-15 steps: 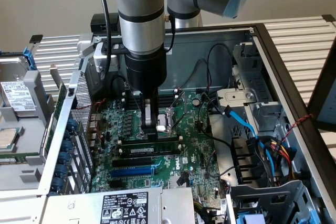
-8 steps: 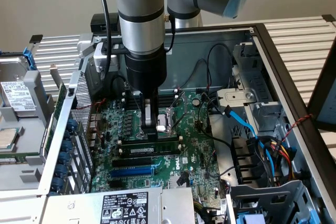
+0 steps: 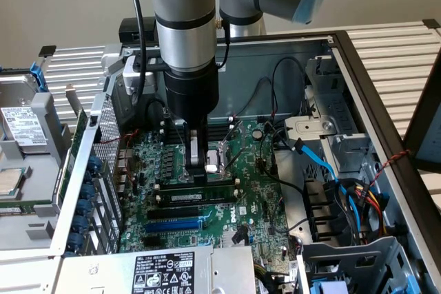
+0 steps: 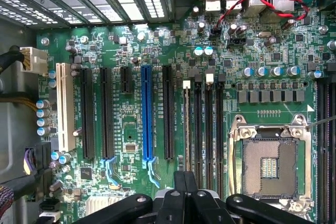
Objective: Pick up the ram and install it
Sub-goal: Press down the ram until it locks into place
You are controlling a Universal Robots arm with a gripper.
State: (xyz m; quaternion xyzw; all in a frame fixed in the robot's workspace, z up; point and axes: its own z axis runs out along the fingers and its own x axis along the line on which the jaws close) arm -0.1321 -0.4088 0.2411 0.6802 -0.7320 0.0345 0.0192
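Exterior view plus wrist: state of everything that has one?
ram: standing in a black slot under the gripper; whether it is latched, cannot tell.
gripper: shut, just above the ram.
blue slot: empty.
CPU socket: no processor, contacts exposed.
computer case: side open.

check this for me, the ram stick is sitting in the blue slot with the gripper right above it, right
Not the blue slot. The exterior view shows the ram sitting in a black slot, while the blue slot is empty. The gripper is right above the ram, as you said.
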